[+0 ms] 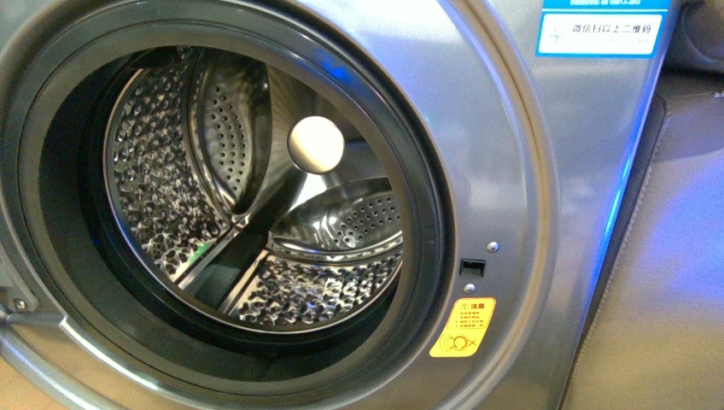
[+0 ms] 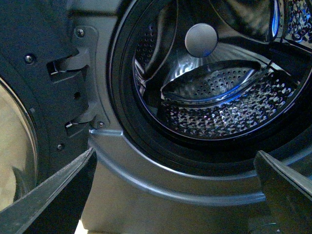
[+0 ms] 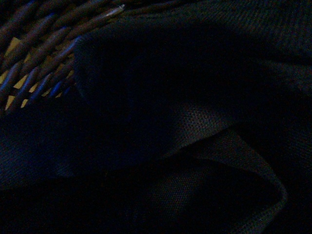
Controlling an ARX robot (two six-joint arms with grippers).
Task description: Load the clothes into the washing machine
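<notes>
Dark navy clothes fill the right wrist view, close to the lens and lying in soft folds. They rest against the woven strands of a wicker basket, which shows in one corner. No part of the right end effector shows in any view, so I cannot tell whether it is apart or together.

The left end effector stands wide apart with nothing between its dark fingers. It faces the lower front of the washing machine, just below the porthole. The door is swung open to one side on its hinge. In the front view a dark gasket rings the dimpled steel drum. A yellow sticker sits on the front panel beside the opening, and a blue-white label is higher up.
</notes>
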